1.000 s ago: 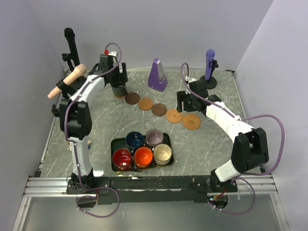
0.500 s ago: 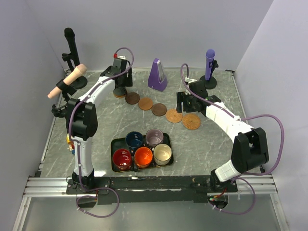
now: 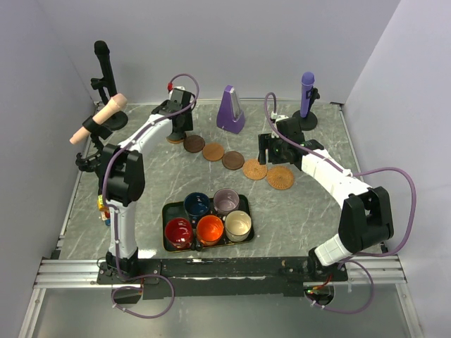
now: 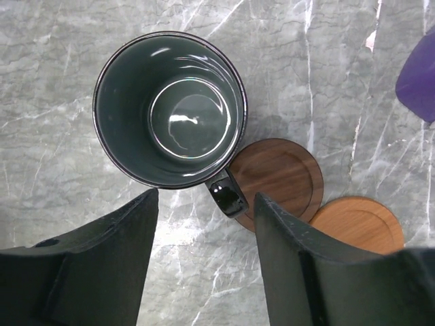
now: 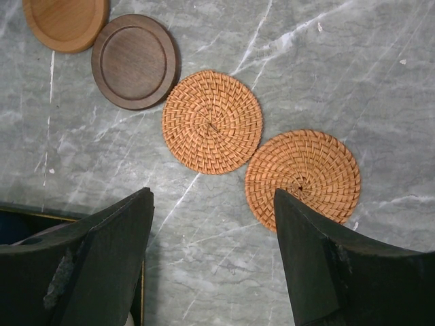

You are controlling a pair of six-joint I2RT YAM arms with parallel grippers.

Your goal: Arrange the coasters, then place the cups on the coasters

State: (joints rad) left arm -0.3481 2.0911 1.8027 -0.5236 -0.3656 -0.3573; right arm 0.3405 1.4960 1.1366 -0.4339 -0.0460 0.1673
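Marble table [image 3: 141,183]: coasters [image 5: 212,122] are arranged in a row. One green-grey cup [image 4: 170,109] is placed; five cups [image 3: 210,227] sit in the tray [image 3: 171,209]. Left gripper [image 4: 207,204] and right gripper [image 5: 214,200] gape empty.

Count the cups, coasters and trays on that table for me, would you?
Cups: 6 (dark green-grey cup, navy cup, lilac cup, red cup, orange cup, cream cup)
Wooden coasters: 3
Woven coasters: 2
Coaster under the dark green-grey cup: 1
Black tray: 1
Total: 13
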